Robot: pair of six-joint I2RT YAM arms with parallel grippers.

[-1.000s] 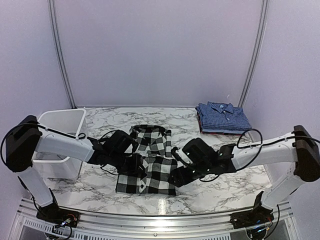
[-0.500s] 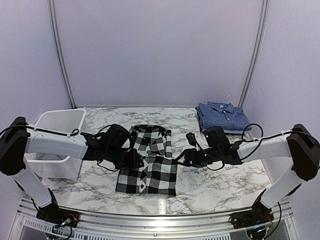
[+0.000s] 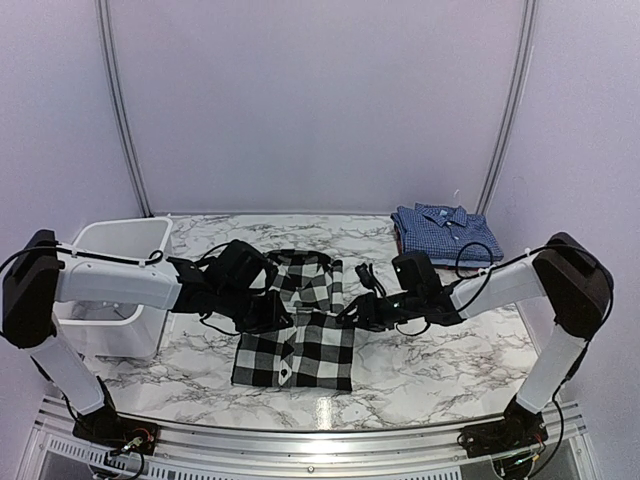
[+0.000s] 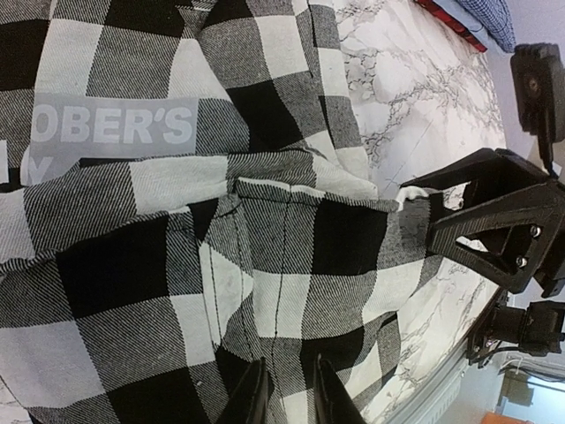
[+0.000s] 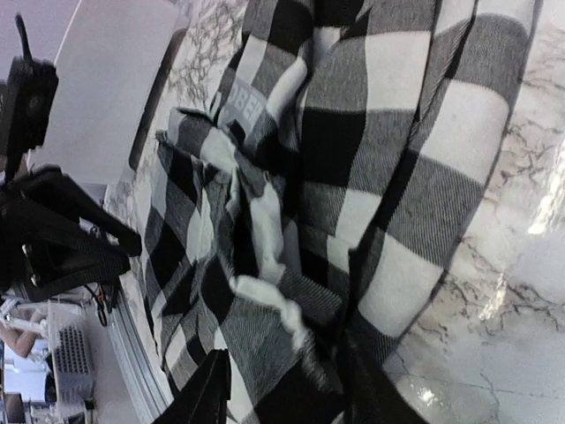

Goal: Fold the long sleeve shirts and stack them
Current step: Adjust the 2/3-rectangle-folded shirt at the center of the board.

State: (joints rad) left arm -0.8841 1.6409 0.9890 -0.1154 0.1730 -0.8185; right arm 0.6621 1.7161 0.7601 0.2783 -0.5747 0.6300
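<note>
From above, the left gripper [image 3: 272,315] is over the middle of the black-and-white check shirt [image 3: 298,345] and the right gripper is at its right edge, mid-table [image 3: 440,375]. The blue checked shirt [image 3: 445,232] is sitting folded at the far right corner.

Left wrist: the nearly closed fingers [image 4: 256,402] are above the check cloth.

Right wrist: the fingers [image 5: 207,393] are standing apart astride the bunched shirt edge; whether they are clamping it cannot be told.
</note>
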